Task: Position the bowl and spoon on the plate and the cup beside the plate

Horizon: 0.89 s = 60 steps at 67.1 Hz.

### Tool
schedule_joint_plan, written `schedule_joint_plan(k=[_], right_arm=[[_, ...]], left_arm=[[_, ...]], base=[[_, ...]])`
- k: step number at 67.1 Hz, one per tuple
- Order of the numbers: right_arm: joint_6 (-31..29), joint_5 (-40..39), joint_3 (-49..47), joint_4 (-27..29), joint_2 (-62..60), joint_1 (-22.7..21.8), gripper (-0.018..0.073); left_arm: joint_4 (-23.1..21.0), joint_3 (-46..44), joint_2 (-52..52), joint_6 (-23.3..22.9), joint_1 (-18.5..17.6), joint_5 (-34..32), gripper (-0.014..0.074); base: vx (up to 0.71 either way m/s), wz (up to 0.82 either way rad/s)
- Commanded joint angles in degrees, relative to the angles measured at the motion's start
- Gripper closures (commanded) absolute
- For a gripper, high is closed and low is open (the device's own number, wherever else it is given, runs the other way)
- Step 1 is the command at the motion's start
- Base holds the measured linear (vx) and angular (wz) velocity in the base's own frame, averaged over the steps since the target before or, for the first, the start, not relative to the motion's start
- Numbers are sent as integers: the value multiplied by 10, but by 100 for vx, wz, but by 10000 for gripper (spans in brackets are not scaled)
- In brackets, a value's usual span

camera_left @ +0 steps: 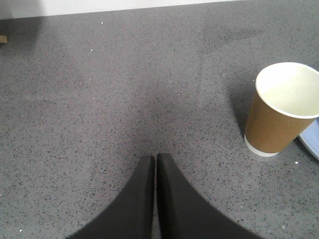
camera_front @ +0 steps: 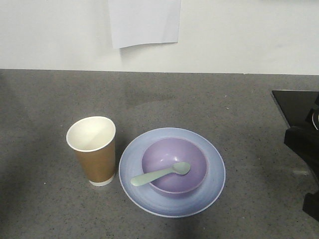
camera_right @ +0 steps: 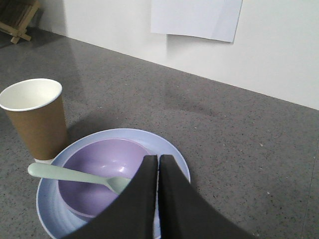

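Observation:
The light blue plate (camera_front: 214, 189) lies on the grey counter, with the lavender bowl (camera_front: 167, 159) sitting in its middle. A mint-green spoon (camera_front: 160, 174) rests in the bowl, its handle sticking out over the front-left rim. The brown paper cup (camera_front: 93, 154) stands upright just left of the plate. My left gripper (camera_left: 155, 157) is shut and empty over bare counter, left of the cup (camera_left: 281, 112). My right gripper (camera_right: 158, 158) is shut and empty, hovering well to the right of the plate (camera_right: 172, 152), bowl (camera_right: 94, 164) and spoon (camera_right: 70, 174).
A white sheet of paper (camera_front: 144, 22) hangs on the wall behind the counter. Black robot hardware (camera_front: 301, 134) fills the right edge of the front view. A wooden object (camera_right: 17, 20) stands at the far left by the wall.

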Motion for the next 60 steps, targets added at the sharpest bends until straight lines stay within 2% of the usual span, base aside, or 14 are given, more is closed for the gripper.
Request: schedule_joint_plan(k=[1,7,23,28,32,39,52,60], right_arm=[[-1,-34,-15,9,1,-1,564],[-1,-34,-15,9,1,-1,564],[-1,-32,-15,9,1,-1,564],[-1,-32,-15,9,1,-1,564],[-1,-32,-15,9,1,-1,564],[-1,-32,-15,9,1,-1,564],[-1,-32,-15,9,1,-1,564],[-1,-30,-15,9,1,-1,564]], left_arm=[[-25,-4,5,-5,-2,-47,603],[-40,43,-8,-1,-2,-102,603],[-75,325,-116,-5,1,-437,603],[-86,417,-166,-5,16,-495,603],[-100,465,-200,-5,31,-517,603],[-117,526,-268,-5,58,-507,603],[-119,573,-361,-5,91,-484,603],[-119,591,-361,-5,91,-481,603]], base=[[0,0],[0,0],[0,0],[0,0],[0,0],[0,0],[0,0],[0,0]])
